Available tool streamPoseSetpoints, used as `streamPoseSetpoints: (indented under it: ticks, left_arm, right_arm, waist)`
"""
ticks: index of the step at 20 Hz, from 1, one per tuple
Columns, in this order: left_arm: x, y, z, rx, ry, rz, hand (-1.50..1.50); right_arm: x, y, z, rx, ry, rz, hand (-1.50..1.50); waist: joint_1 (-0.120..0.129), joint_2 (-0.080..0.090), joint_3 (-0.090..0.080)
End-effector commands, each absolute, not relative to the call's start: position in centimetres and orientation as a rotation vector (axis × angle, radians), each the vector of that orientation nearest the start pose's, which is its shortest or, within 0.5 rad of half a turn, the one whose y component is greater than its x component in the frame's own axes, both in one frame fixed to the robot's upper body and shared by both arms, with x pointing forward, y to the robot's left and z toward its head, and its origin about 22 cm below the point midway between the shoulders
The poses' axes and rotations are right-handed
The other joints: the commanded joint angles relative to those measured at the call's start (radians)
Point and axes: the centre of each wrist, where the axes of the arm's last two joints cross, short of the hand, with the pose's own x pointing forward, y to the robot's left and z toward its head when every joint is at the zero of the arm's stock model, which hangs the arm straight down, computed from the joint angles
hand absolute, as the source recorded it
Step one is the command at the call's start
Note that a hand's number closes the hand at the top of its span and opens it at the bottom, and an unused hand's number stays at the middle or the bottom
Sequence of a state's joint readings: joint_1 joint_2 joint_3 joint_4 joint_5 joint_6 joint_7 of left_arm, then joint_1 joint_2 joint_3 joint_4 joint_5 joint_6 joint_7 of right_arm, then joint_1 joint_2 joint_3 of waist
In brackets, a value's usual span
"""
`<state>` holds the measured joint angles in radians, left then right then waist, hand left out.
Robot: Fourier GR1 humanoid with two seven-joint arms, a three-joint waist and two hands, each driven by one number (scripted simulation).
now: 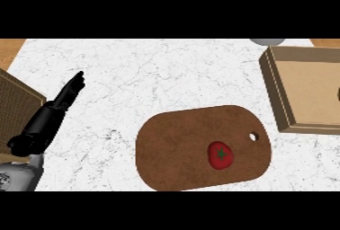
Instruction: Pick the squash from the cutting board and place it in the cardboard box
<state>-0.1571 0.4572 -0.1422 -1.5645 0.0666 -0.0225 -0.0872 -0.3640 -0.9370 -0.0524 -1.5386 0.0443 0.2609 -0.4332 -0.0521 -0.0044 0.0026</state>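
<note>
Left hand (48, 117) rests at left edge, fingers (70, 90) straight, released, apart from the cutting board (176, 143)

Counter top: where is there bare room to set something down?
The counter is bare above the cutting board, between the left hand and the cardboard box. A narrower bare strip lies between hand and board. Crowded: the gap where board and box nearly meet.

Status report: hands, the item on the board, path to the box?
Left hand open, resting at left; right hand not in view. Red round green-topped vegetable lies untouched on brown wooden cutting board. Nothing between board and tan cardboard box.
</note>
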Motion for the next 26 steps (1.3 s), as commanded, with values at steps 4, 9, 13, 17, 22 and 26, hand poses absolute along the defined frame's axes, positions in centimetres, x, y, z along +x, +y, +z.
streamPoseSetpoints:
  ticks: [4, 9, 13, 17, 22, 26]
  left_arm:
    - [29.6, 26.3, 6.9, 0.090, -1.768, -0.550, 0.00]
    - [29.2, 25.7, 7.1, 0.057, -1.769, -0.560, 0.00]
    - [29.5, 24.9, 6.5, 0.056, -1.773, -0.572, 0.00]
    - [30.0, 25.8, 7.7, 0.046, -1.768, -0.558, 0.00]
    - [29.9, 25.5, 7.2, 0.046, -1.785, -0.576, 0.00]
    - [30.2, 25.4, 7.7, 0.052, -1.776, -0.584, 0.00]
  right_arm:
    - [30.0, -46.6, 23.4, -0.704, -1.919, 1.141, 1.50]
    - [31.4, -47.4, 21.9, -0.693, -1.617, 1.335, 1.50]
    - [32.2, -49.2, 21.0, -0.650, -1.508, 1.418, 1.50]
    - [31.8, -51.3, 21.9, -0.632, -1.402, 1.509, 1.50]
    - [32.3, -51.4, 17.6, -0.523, -1.277, 1.583, -1.50]
    - [32.9, -51.5, 19.3, -0.384, -1.410, 1.589, -1.50]
  waist:
    - [0.064, 0.013, -0.002]
    - [0.099, 0.021, -0.002]
    - [0.115, 0.026, -0.001]
    - [0.118, 0.026, 0.000]
    - [0.133, 0.031, 0.001]
    - [0.126, 0.027, 0.001]
